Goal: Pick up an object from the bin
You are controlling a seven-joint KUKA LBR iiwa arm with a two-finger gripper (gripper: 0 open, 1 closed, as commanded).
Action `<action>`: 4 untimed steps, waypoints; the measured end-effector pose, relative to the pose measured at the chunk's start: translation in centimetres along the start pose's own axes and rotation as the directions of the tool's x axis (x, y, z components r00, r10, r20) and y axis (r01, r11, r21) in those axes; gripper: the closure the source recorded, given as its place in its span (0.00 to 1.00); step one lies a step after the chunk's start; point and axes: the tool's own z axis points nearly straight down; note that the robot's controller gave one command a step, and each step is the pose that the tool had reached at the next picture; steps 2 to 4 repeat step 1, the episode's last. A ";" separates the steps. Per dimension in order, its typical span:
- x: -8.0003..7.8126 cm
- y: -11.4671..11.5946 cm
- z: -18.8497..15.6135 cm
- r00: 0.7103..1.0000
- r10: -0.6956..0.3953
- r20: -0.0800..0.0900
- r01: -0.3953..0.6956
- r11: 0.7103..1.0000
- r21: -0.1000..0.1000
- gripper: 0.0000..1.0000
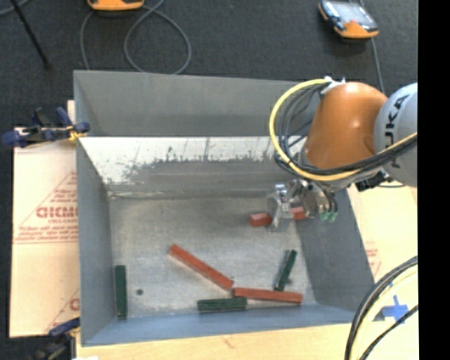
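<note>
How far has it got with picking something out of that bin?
Partway, it seems. Done: the pincer is low inside the bin, at the far right, right at a short red block. In hand: apparently the grasp of that block, though I cannot tell whether it is gripped. Left: lifting it out. The long red sticks and green sticks lie apart, nearer the front.

A dark, finely textured floor [232, 35] lies beyond the bin's [176, 105] far edge. Thin cables [126, 43] loop across it, between two orange-and-black devices [349, 17].
</note>
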 end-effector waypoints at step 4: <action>-0.5 1.5 -9.6 1.000 -0.013 0.001 0.013 1.000 0.001 1.00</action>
